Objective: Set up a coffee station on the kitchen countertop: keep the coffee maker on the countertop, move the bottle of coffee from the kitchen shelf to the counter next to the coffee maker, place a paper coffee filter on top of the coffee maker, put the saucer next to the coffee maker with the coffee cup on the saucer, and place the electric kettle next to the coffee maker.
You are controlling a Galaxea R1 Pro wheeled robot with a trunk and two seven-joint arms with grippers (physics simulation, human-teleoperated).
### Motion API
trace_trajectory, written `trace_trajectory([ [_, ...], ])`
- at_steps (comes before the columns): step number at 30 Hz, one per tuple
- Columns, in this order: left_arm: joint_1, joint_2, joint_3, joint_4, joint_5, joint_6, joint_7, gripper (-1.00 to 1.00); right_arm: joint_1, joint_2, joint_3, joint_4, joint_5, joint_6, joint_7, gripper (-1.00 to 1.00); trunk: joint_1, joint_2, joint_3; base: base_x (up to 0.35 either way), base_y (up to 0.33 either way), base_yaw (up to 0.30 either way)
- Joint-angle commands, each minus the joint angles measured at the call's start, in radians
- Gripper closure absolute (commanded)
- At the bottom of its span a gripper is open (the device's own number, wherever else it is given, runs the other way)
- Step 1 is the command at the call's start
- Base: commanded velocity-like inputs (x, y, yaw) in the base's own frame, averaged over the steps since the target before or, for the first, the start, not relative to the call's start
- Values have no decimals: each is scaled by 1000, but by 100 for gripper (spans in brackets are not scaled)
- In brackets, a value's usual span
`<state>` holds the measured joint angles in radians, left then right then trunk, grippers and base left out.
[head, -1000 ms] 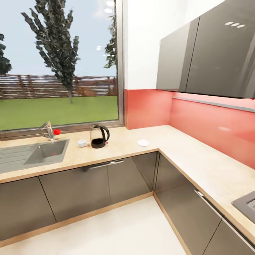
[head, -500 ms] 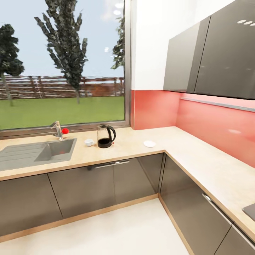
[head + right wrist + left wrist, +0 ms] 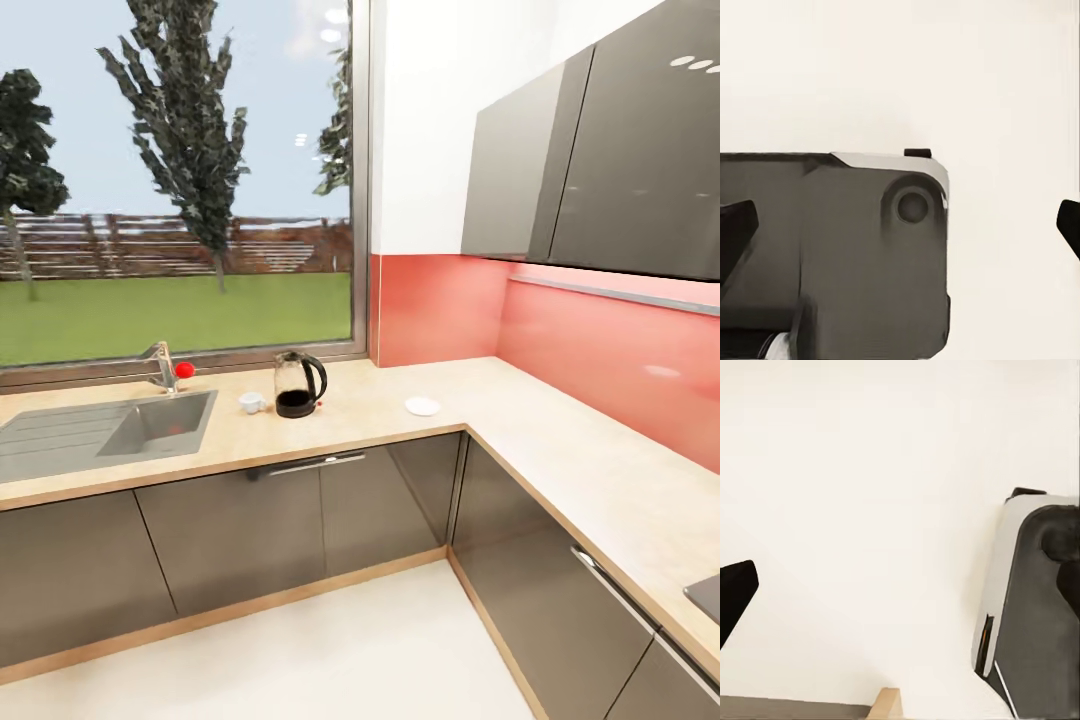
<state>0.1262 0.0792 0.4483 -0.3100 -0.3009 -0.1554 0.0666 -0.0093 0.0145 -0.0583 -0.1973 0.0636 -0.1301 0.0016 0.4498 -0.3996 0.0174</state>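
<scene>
Plainly no readable labels; electric kettle point(image 3: 299, 385) beside coffee cup point(image 3: 251, 402); hand states unclear.

I see my base point(image 3: 832, 255) as a dark grey box with a light grey rim and one round socket point(image 3: 912, 207); black fingertips point(image 3: 735, 229).

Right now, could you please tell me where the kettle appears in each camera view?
Head view: the kettle stands on the counter below the window, between the cup and the saucer.
Left wrist view: pale floor and the robot's grey base.
Right wrist view: the same floor and base.
Shared landmark: the pale floor.
</scene>
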Motion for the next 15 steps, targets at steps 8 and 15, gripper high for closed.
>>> trace_trajectory([
  [8, -309, -56, 6, -24, -9, -215, -11, -100, -2, 5, -7, -373, 2, -78, -5, -100, 0, 0, 0, 0, 0, 0],
  [15, -506, -108, 6, -25, -8, -234, -64, -100, -41, 33, -6, -472, 1, -150, -5, -100, 0, 0, 0, 0, 0, 0],
])
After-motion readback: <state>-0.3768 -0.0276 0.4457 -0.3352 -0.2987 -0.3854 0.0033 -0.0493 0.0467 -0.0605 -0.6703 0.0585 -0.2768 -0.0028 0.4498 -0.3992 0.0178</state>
